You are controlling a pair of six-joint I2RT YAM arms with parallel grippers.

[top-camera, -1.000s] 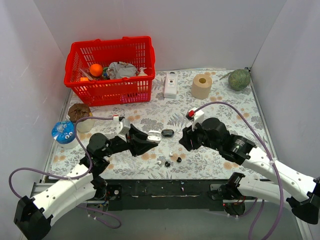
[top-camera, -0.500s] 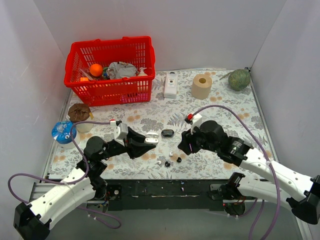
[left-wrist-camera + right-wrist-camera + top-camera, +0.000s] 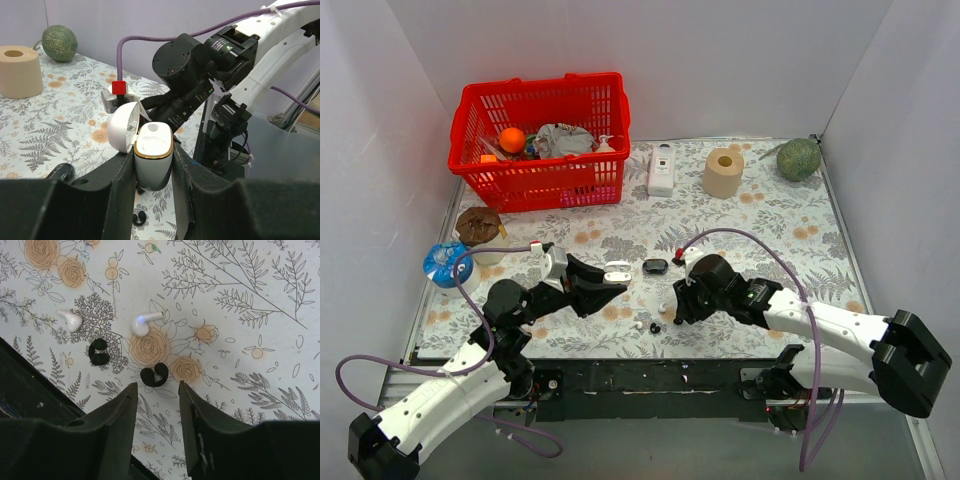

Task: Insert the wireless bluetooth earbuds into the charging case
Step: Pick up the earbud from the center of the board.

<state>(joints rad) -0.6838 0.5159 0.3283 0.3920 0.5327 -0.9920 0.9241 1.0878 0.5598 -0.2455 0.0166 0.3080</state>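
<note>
- White-walled booth, fern-printed tablecloth (image 3: 770, 230).
- My left gripper (image 3: 152, 167) is clamped on the white, gold-rimmed charging case (image 3: 152, 150), lid open, mid-frame.
- My right gripper (image 3: 157, 395) hangs, fingers apart, above two white plastic earbuds (image 3: 142, 324) (image 3: 70, 319) and two black ones (image 3: 154, 376) (image 3: 99, 351), centre-left on the cloth.

Back left on your floral tablecloth (image 3: 770, 230) sits a red basket (image 3: 540, 186) holding an orange ball (image 3: 512, 139), a crumpled grey cloth (image 3: 563, 140) and a small pump bottle (image 3: 605, 145). Just right of it there's a white bottle (image 3: 662, 169), then a toilet paper roll (image 3: 724, 172) standing on end, and a green melon (image 3: 799, 158) in the far right corner. Along the left edge you've got a cup with something brown (image 3: 480, 228) in it, right beside a blue-topped container (image 3: 447, 264).
</note>
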